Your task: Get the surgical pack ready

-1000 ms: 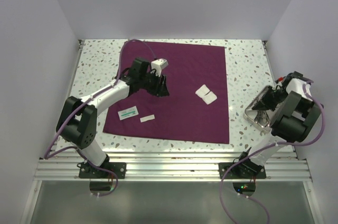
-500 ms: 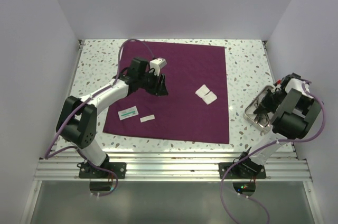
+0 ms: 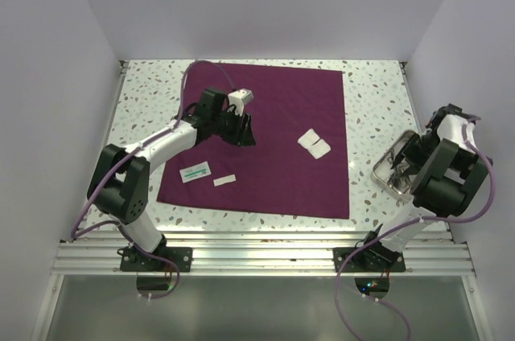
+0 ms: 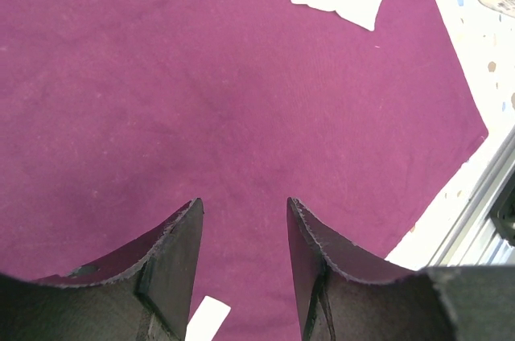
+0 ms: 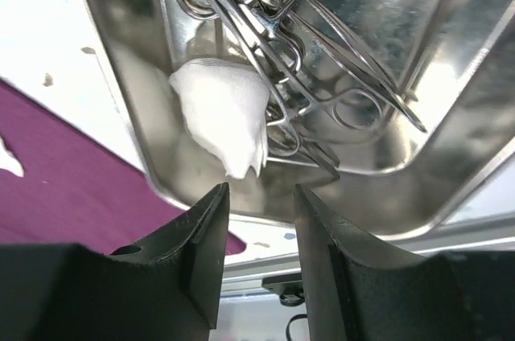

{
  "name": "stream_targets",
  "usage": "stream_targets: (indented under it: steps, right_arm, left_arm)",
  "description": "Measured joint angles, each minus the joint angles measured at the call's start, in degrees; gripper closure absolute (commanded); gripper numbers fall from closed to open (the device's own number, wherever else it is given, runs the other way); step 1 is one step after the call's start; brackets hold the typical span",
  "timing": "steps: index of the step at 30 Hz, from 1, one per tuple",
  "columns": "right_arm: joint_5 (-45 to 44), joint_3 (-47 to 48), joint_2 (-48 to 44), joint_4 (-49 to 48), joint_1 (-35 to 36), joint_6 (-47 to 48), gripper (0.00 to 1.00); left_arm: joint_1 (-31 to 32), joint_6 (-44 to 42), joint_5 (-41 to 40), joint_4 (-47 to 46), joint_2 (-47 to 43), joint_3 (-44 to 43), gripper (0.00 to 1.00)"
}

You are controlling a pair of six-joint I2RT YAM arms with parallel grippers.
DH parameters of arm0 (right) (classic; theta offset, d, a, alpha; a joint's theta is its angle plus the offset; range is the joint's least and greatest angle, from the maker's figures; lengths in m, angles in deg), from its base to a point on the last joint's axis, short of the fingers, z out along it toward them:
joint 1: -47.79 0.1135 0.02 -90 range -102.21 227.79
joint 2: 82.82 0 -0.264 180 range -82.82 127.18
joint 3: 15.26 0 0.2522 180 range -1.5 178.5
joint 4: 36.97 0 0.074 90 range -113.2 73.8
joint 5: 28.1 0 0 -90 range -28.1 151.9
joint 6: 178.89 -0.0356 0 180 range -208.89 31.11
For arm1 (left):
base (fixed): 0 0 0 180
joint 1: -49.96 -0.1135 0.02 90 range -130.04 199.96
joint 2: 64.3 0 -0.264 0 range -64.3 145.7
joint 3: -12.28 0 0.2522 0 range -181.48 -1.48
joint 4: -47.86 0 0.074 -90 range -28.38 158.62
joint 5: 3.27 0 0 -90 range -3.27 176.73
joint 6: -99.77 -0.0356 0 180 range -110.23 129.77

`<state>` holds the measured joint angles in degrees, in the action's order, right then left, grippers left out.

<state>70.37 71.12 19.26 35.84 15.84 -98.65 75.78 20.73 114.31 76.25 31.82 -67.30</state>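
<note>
Just beyond the right gripper (image 5: 259, 196), jaws apart and empty: a gauze wad (image 5: 221, 116) against ringed instruments (image 5: 322, 59) in the steel tray (image 5: 121, 84).
Closing here could snag a handle too. Left gripper (image 4: 241, 206), also apart, hovers over the surgical pack (image 4: 241, 100) spread flat beneath it.

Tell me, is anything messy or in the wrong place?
Mostly tidy. The purple drape lies flat. One crumpled white gauze wad sits in the steel tray against the jumbled steel instruments, while two flat gauze squares lie on the drape.
</note>
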Motion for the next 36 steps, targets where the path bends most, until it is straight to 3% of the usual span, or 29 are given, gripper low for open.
stream_targets:
  steps: [4, 11, 15, 24, 36]
  right_arm:
    - [-1.7, 3.3, -3.4, 0.9, 2.8, -2.8, 0.57]
    - [3.3, 9.7, -5.4, -3.9, 21.0, -9.1, 0.55]
    - [8.6, 8.6, -5.4, -8.5, 27.0, -13.4, 0.55]
    - [16.9, -2.5, -4.2, -22.6, 28.6, -22.0, 0.56]
    - [18.0, -15.0, -2.8, -36.9, 29.6, -29.8, 0.56]
  left_arm:
    - [0.4, 0.5, -1.6, 0.0, 0.5, -0.1, 0.49]
    - [5.3, 1.1, -5.6, 1.1, 6.7, -5.1, 0.47]
    - [8.2, 2.5, -7.0, 1.4, 11.3, -10.8, 0.46]
    - [10.3, 6.1, -9.3, 0.8, 19.1, -21.2, 0.47]
    - [10.3, 10.0, -12.5, 2.3, 14.1, -17.2, 0.49]
